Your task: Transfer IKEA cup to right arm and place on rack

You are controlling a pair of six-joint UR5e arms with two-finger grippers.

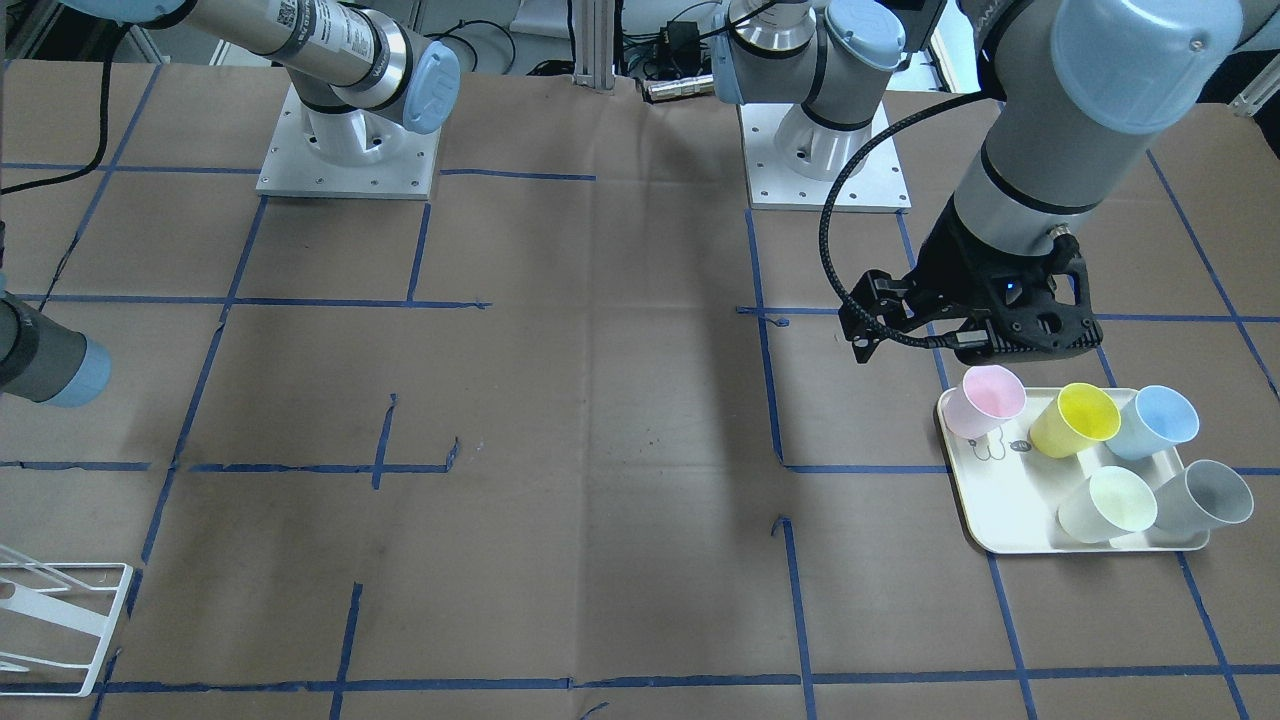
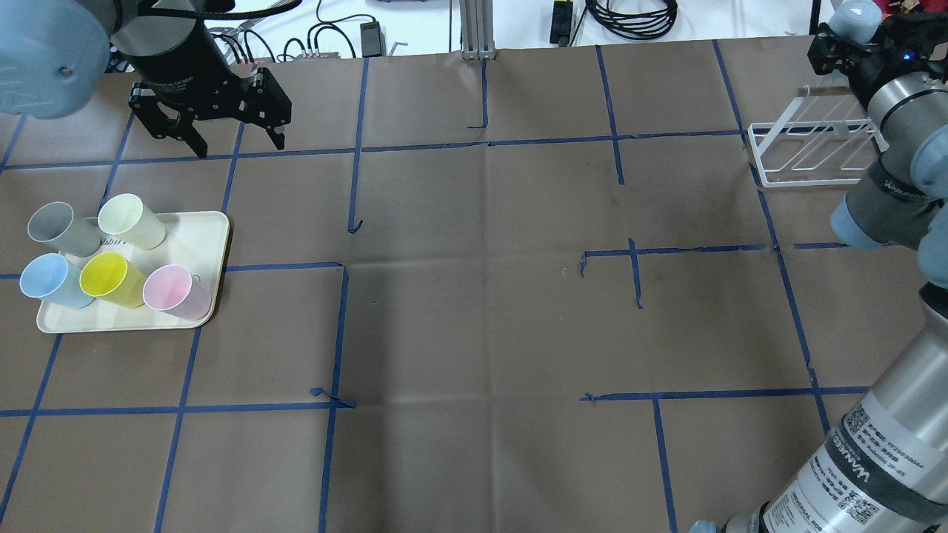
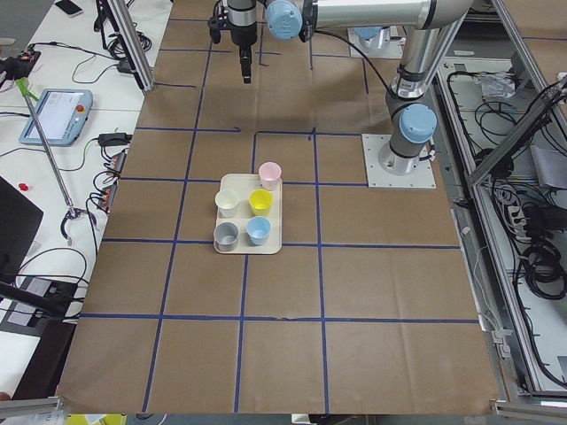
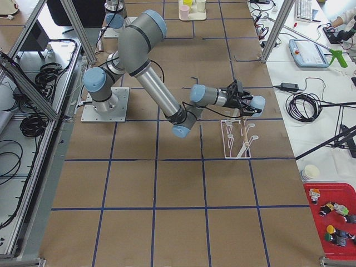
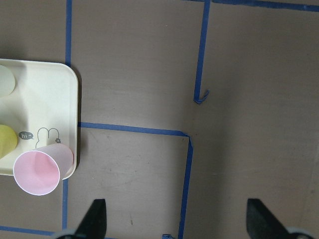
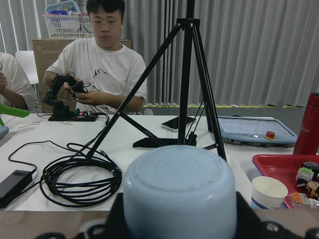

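Apparently light, stiff, slick plastic, the pale blue cup is pinched across its tapered wall by the right gripper just over the rack, a hold best kept near the rim, while the left gripper, well apart from the rack, gapes wide and bare.
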